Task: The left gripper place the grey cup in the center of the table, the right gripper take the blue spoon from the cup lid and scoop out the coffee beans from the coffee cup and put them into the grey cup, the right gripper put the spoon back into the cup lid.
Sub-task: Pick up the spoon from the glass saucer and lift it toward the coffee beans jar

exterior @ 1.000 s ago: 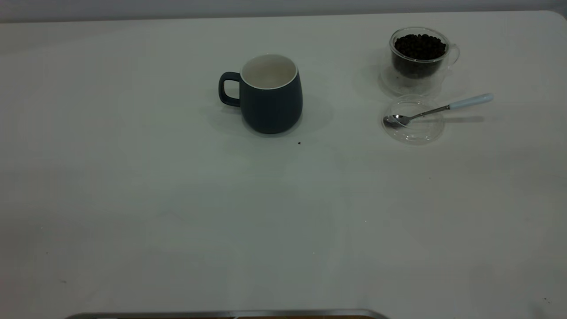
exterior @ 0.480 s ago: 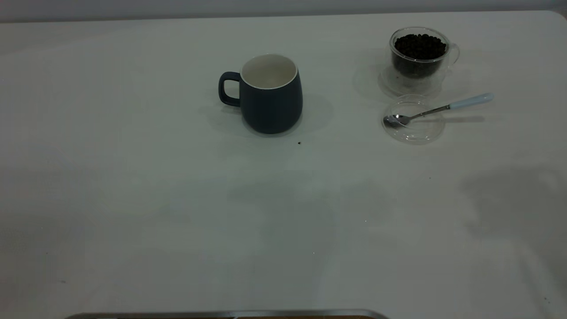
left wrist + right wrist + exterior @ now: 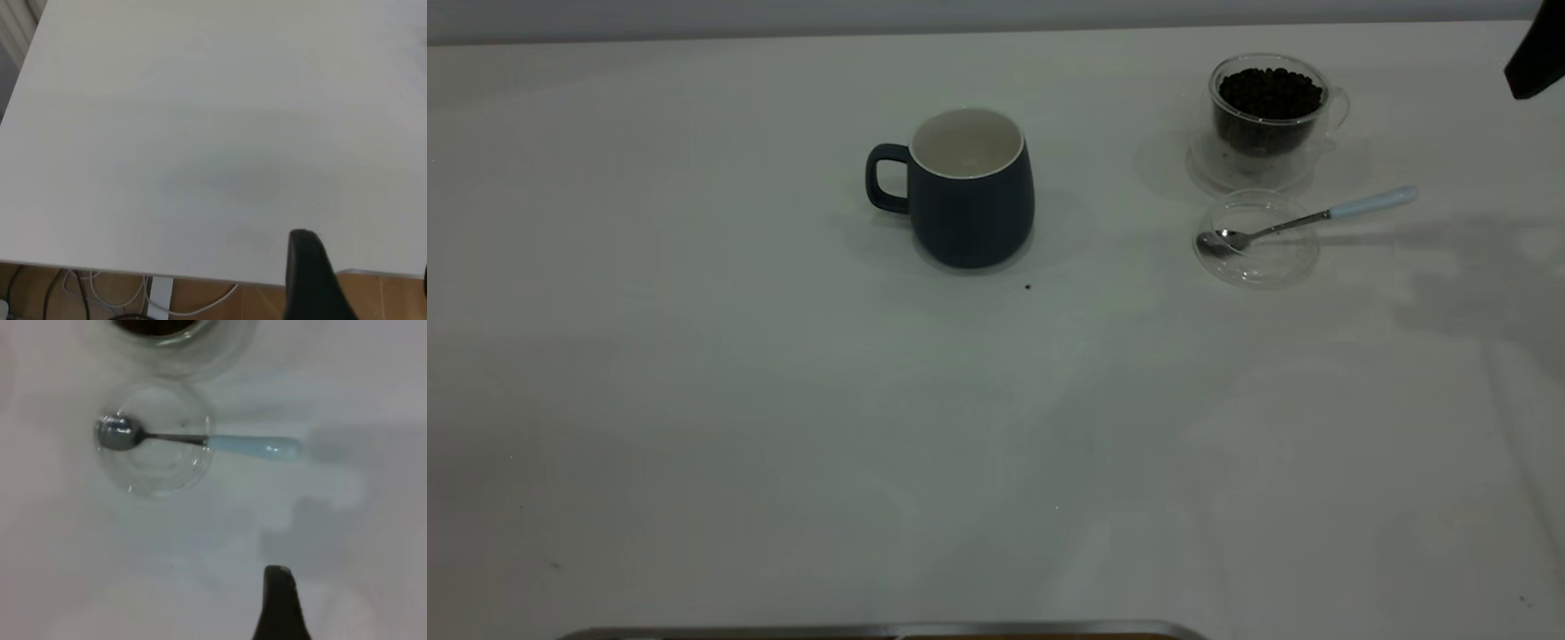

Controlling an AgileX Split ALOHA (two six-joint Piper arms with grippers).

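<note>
Grey cup (image 3: 969,188) stands mid-table toward the far edge. Near the far right corner, coffee cup (image 3: 1270,108) sits behind lid (image 3: 1256,238) holding spoon (image 3: 1303,219). Right gripper (image 3: 1536,55) enters there; grip unclear. Right wrist: spoon (image 3: 193,442) across lid (image 3: 157,447). Left wrist: bare table (image 3: 200,133), grip unclear.

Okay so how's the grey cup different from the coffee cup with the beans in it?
The grey cup is dark and opaque with a pale inside; the coffee cup is clear glass. The grey cup looks empty, while the coffee cup is filled with coffee beans. The grey cup stands near the middle of the table and looks larger; the coffee cup sits toward the far right, behind the cup lid. Both stand upright and have a handle.
</note>
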